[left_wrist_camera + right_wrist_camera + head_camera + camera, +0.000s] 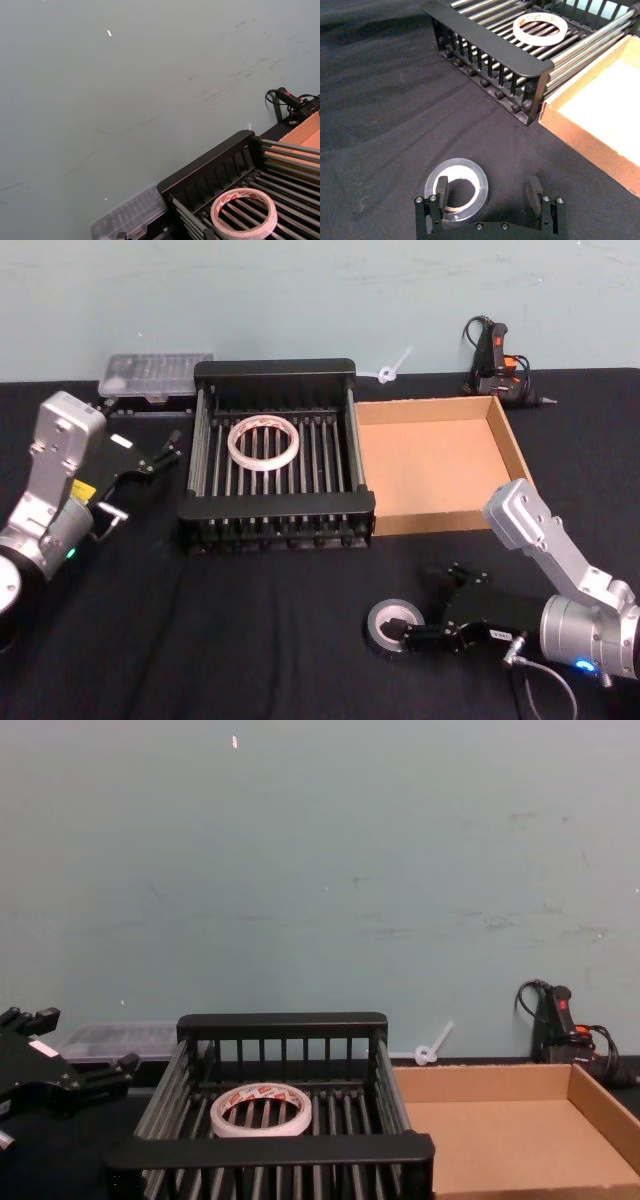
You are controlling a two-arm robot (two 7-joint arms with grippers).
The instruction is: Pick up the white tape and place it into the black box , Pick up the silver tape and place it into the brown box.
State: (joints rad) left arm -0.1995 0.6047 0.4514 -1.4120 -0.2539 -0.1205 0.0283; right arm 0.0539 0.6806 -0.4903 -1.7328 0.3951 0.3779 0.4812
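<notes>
The white tape point(233, 445) lies flat on the bars inside the black box point(280, 508); it also shows as a ring point(250, 231) with red print in the left wrist view and in the chest view point(260, 1125). The silver tape point(378, 618) lies flat on the black cloth in front of the brown box point(430, 470). My right gripper point(425, 605) is open and low at the roll. In the right wrist view one finger point(442, 187) is over the hole of the silver tape point(456, 165), the other stands outside it. My left gripper point(155, 455) is open, left of the black box.
A clear plastic case point(158, 375) lies behind the black box at the back left. A black glue gun point(495, 360) with its cord stands at the back right, with a small white plastic piece point(392, 368) nearby. The brown box point(500, 1135) adjoins the black box's right side.
</notes>
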